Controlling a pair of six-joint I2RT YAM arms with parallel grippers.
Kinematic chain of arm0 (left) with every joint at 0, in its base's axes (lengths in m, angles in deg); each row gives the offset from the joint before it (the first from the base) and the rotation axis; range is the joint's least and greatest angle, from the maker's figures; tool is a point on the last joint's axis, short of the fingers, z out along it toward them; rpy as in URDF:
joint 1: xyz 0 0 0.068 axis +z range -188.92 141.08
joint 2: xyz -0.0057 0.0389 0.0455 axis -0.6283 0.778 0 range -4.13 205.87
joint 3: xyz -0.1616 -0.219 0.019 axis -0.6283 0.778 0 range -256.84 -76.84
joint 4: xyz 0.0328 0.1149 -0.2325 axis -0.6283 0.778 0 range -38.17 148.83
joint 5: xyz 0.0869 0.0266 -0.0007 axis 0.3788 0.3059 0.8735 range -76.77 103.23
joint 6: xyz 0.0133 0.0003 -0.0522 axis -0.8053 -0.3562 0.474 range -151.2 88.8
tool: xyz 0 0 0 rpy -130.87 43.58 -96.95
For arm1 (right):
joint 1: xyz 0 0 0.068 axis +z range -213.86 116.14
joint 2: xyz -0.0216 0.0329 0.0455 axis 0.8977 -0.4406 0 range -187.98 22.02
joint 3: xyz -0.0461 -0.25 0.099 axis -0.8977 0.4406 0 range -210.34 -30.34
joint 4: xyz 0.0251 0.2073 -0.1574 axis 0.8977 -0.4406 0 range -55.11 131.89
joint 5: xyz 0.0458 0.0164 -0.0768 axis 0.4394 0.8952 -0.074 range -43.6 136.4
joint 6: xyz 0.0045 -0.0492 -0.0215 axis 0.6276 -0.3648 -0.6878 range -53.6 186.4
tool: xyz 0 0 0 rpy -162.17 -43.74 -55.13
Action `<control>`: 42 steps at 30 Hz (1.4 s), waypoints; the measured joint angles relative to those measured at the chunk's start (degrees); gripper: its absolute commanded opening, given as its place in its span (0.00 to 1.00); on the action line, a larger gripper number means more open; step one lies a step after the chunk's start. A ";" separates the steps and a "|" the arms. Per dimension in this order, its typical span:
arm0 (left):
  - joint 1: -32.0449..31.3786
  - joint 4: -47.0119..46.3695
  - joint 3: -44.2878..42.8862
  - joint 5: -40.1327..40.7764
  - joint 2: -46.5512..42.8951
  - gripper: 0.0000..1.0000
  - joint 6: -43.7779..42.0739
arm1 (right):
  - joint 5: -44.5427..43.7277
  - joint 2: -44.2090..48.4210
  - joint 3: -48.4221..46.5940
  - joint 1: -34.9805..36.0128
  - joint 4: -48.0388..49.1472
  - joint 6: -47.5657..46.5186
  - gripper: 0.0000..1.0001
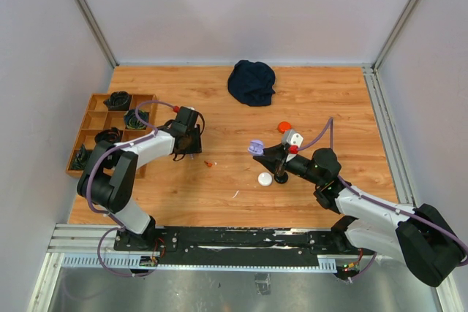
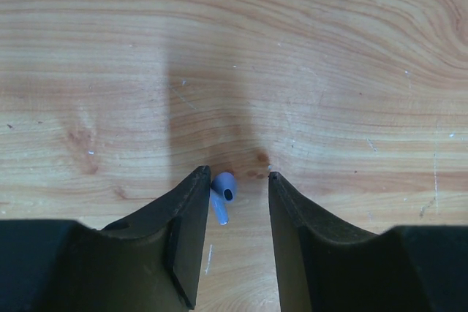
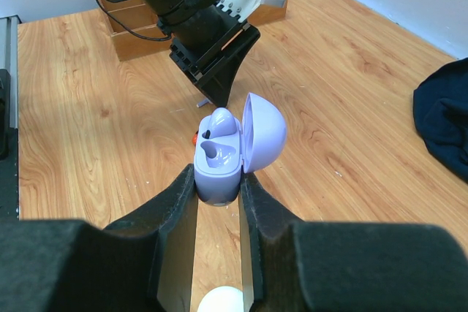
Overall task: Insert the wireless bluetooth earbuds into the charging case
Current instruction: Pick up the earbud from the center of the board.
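A purple earbud (image 2: 223,195) lies on the wood between the fingers of my left gripper (image 2: 238,177). It touches the left finger (image 2: 191,210), with a gap to the right one, so the gripper is open around it. From above, the left gripper (image 1: 191,144) hides most of this bud. My right gripper (image 3: 218,180) is shut on the purple charging case (image 3: 219,162), held well above the table with its lid swung open to the right. One purple bud (image 3: 221,122) sits in the far slot and the near slot is empty. In the overhead view the case (image 1: 256,146) is mid-table.
A tiny red-orange bud (image 1: 209,164) lies between the arms. A white round case (image 1: 265,178) sits beside the right gripper and an orange case (image 1: 284,126) behind it. A dark cloth (image 1: 251,82) lies at the back, and a wooden tray (image 1: 93,95) of cables stands at far left.
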State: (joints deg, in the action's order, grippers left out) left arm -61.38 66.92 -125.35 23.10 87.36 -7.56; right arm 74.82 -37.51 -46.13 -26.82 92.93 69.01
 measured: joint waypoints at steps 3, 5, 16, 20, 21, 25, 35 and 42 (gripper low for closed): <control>0.00 0.02 -0.02 -0.63 0.00 0.44 -0.37 | 0.00 0.00 0.00 0.00 0.00 0.00 0.06; 0.00 0.11 -0.07 -0.52 0.00 0.44 -0.44 | 0.00 0.00 0.00 0.00 -0.02 0.00 0.06; -0.15 4.94 -3.54 4.57 0.37 0.38 0.31 | 0.00 0.00 0.02 0.00 -0.13 -0.04 0.06; -0.44 5.81 -4.02 4.90 1.70 0.36 0.46 | 0.00 0.00 0.00 0.00 -0.17 -0.07 0.06; -0.55 6.01 -4.04 4.90 2.03 0.36 0.48 | -0.02 0.00 0.00 0.00 -0.22 -0.07 0.06; -0.83 6.47 -4.15 4.81 3.08 0.36 0.61 | 0.00 0.00 0.00 0.00 -0.39 -0.09 0.06; -0.98 6.82 -4.90 4.44 3.69 0.34 0.81 | 0.00 0.00 0.00 0.00 -0.42 -0.09 0.06; -1.53 8.00 -5.22 4.48 3.78 0.35 0.85 | 0.00 0.00 0.00 0.00 -0.39 -0.09 0.06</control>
State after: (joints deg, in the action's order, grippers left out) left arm -62.91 74.92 -130.58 27.58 91.14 -6.71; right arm 74.82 -37.51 -46.13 -26.82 92.54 68.93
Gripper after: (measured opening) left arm 0.346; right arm 0.244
